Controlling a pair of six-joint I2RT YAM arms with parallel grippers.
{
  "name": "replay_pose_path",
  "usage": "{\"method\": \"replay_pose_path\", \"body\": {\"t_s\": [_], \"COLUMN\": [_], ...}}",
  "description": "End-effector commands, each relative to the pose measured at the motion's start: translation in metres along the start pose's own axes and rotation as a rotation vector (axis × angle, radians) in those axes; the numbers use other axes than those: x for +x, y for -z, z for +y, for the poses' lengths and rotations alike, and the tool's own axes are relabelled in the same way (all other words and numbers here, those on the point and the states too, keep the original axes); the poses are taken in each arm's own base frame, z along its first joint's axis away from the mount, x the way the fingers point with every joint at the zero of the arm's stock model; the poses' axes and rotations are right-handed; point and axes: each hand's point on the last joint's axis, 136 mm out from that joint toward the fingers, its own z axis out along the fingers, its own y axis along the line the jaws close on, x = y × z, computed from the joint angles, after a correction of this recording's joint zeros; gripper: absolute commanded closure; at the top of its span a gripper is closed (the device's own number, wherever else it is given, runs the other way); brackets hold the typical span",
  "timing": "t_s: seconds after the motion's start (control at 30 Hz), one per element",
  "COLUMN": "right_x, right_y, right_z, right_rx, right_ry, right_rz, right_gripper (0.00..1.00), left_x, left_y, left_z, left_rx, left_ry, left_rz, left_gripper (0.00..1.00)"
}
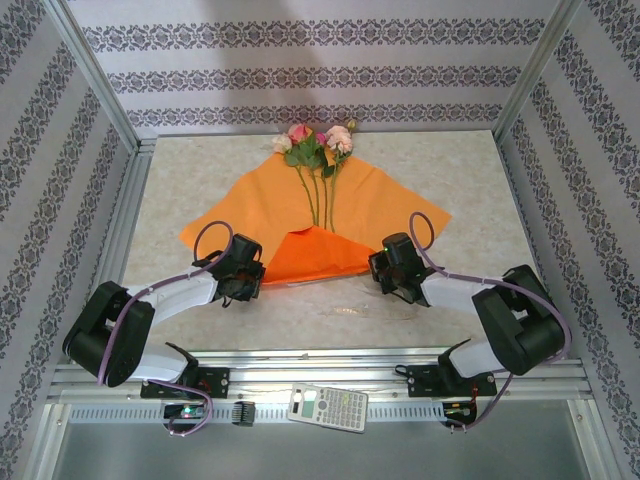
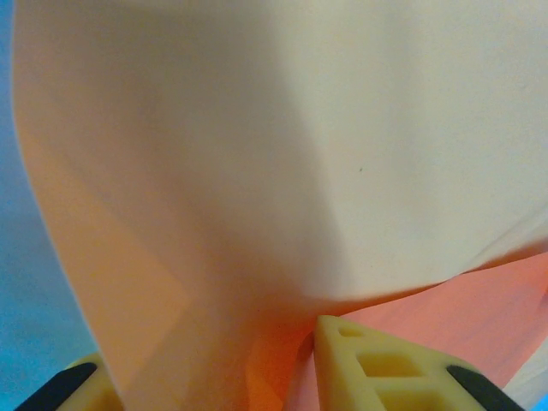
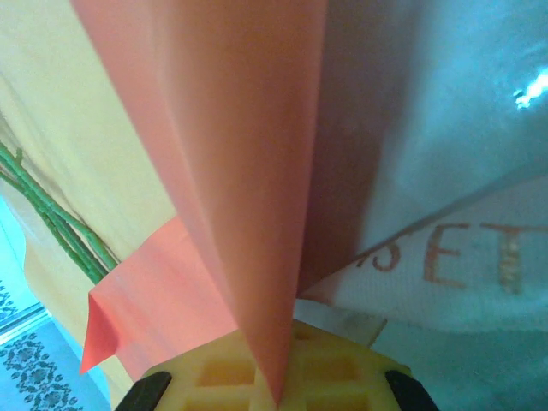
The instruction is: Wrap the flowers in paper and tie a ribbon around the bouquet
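The right tool pinches the paper (image 1: pixel 300 205) at its near edge.

A pale marbled table (image 1: pixel 200 170) sits inside 3 walls (image 1: pixel 320 70) papered in white with grey floral stripes. Silver metal posts (image 1: pixel 95 75) rise at the back corners. A slotted metal rail (image 1: pixel 320 375) runs along the near edge, and a calculator (image 1: pixel 328 408) lies on it. Light is soft and even.
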Motion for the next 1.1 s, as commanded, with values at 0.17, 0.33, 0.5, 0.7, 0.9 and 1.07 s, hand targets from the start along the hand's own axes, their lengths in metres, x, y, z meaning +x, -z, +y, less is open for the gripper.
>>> {"method": "replay_pose_path", "body": {"t_s": [0.17, 0.33, 0.5, 0.7, 0.9, 1.07], "right_x": [-0.009, -0.007, 0.0, 0.007, 0.029, 0.079], "right_y": [0.001, -0.001, 0.004, 0.043, 0.08, 0.057], "right_z": [-0.018, -0.019, -0.018, -0.017, -0.015, 0.013], "right_rx": [0.051, 0.059, 0.101, 0.163, 0.168, 0.062], "right_ry": [-0.012, -0.021, -0.015, 0.089, 0.311, 0.489], "right_rz": [-0.017, -0.002, 0.038, 0.061, 0.116, 0.292], "right_gripper": [1.0, 1.0, 0.62, 0.49, 0.51, 0.62], "left_x": [-0.018, -0.011, -0.012, -0.005, -0.009, -0.018], "left_y": [0.008, 0.007, 0.009, 0.012, 0.01, 0.016], "left_z": [-0.004, 0.004, 0.011, 0.011, 0.022, 0.023], "left_rx": [0.029, 0.028, 0.038, 0.047, 0.052, 0.107], "left_ry": [-0.058, -0.056, -0.041, -0.038, -0.025, -0.023], "left_rz": [-0.045, 0.005, 0.008, 0.046, 0.032, -0.012], "left_gripper": [0.68, 0.69, 0.78, 0.68, 0.58, 0.6]}}
